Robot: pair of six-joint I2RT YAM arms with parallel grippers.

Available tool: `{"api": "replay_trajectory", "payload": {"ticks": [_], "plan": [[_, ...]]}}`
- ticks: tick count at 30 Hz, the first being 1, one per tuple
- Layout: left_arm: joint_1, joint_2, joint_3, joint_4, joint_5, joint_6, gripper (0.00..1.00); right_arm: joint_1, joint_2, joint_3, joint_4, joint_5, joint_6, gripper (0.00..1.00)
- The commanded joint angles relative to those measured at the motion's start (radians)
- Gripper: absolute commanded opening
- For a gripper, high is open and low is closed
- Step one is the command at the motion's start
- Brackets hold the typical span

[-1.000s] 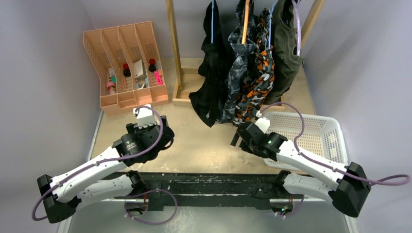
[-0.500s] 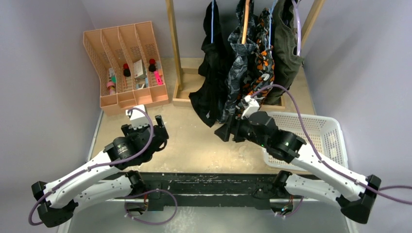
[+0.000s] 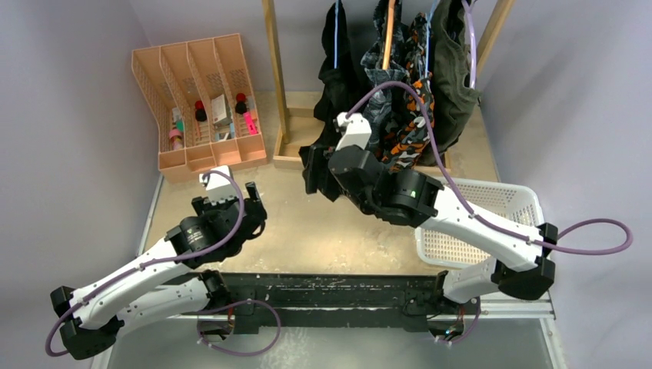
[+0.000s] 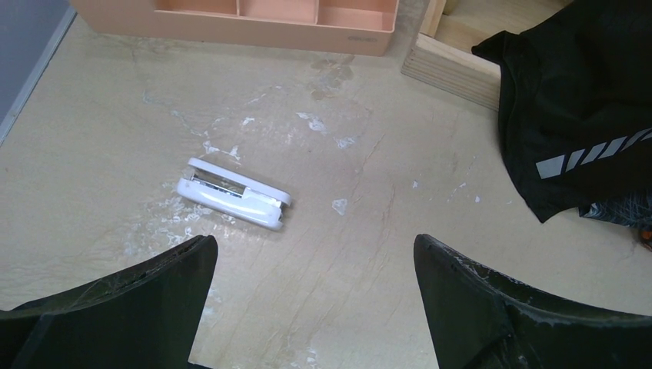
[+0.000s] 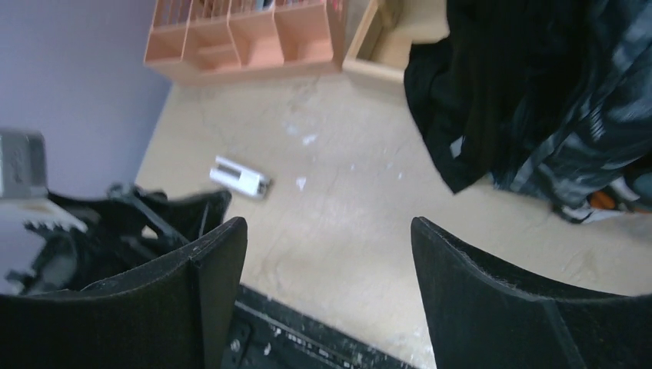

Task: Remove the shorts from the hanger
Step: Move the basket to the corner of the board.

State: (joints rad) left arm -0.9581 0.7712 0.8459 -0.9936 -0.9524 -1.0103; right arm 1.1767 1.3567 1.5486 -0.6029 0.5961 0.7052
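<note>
The right gripper point(image 5: 329, 231) hovers near the black shorts point(image 3: 334, 86), fingers apart and empty; the left gripper point(image 4: 314, 247) sits well apart from them, fingers wide.

The whole scuffed beige tabletop point(image 3: 323, 223) is taken in from above and behind the arm bases by the top external view, aimed down and forward from well back. The left wrist view is set close over the tabletop, looking steeply down past the left gripper point(image 4: 314, 242) to a small white flat plastic device point(image 4: 233, 193). The right wrist view is held higher and turned leftward across the table past the right gripper point(image 5: 327, 223); it is slightly blurred. The white device, the peach slotted plastic organiser point(image 3: 207, 163) and the black fabric shorts point(image 3: 336, 84) are shared by both wrist views; the last two are also seen from above.
</note>
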Motion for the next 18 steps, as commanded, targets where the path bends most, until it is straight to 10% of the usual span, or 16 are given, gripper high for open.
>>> {"api": "replay_trajectory", "payload": {"ticks": [1, 9, 18], "plan": [[-0.002, 0.000, 0.011, -0.006, -0.045, -0.013, 1.00, 0.000, 0.051, 0.177, -0.060, 0.187, -0.076, 0.80], [-0.002, -0.001, 0.009, -0.007, -0.045, -0.016, 1.00, -0.021, 0.208, 0.529, -0.124, 0.384, -0.273, 0.89], [-0.001, 0.006, 0.012, -0.011, -0.045, -0.017, 1.00, -0.194, 0.345, 0.708, -0.157, 0.098, -0.335, 0.87]]}}
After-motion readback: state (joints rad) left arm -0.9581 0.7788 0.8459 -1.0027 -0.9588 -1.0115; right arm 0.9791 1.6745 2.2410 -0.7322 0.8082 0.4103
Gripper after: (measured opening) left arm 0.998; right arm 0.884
